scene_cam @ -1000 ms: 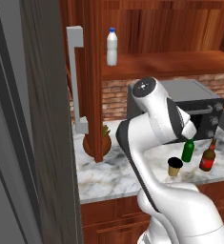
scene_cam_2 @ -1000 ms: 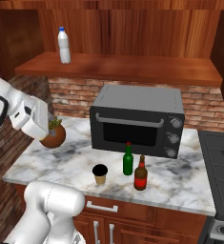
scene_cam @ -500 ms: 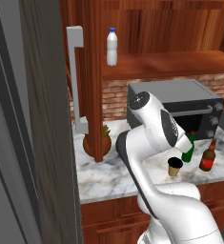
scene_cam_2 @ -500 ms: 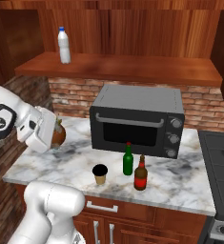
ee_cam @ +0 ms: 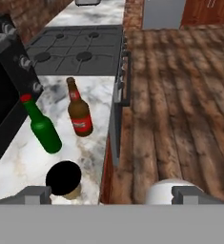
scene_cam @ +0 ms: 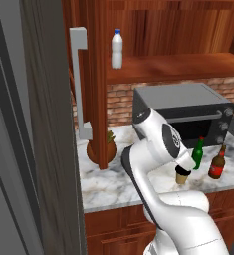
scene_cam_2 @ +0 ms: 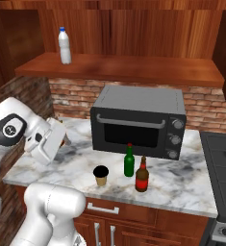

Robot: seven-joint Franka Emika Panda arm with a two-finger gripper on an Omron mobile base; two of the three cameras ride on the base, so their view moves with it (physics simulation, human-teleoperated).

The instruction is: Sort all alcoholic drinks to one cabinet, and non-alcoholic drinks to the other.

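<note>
1. Standing on the marble counter point(scene_cam_2: 191, 190) near its front edge, three drinks are seen in a loose row: coffee cup point(scene_cam_2: 101, 175), green bottle point(scene_cam_2: 129, 161), brown bottle point(scene_cam_2: 142, 175).
2. The coffee cup is a tan paper cup with a black lid, placed nearest the front edge, left of the two bottles in the right base view; also seen at point(scene_cam: 181, 176) and point(ee_cam: 64, 179).
3. The green bottle is upright, just in front of the toaster oven point(scene_cam_2: 141, 121), between cup and brown bottle; also marked at point(scene_cam: 197, 154) and point(ee_cam: 43, 127).
4. The brown bottle carries a red label and is set just beside the green one, toward the stove-side end of the counter; also at point(scene_cam: 217, 163) and point(ee_cam: 78, 111). No contact between the two bottles can be made out.
5. The white bottle point(scene_cam_2: 64, 45) with blue cap is found upright on the wooden shelf point(scene_cam_2: 133, 68) above the counter, toward its left end; also at point(scene_cam: 117, 49).
6. The gripper point(ee_cam: 111, 194) is held with fingers fully apart, nothing between them. In the hand view one fingertip point(ee_cam: 33, 194) sits just beside the cup lid; contact cannot be told.
7. A brown round pot point(scene_cam: 95, 151) with a green sprig is placed at the counter's left end, partly hidden behind the wooden upright in the left base view.
8. The stove point(ee_cam: 75, 45) is seen beyond the counter's far end in the hand view.
</note>
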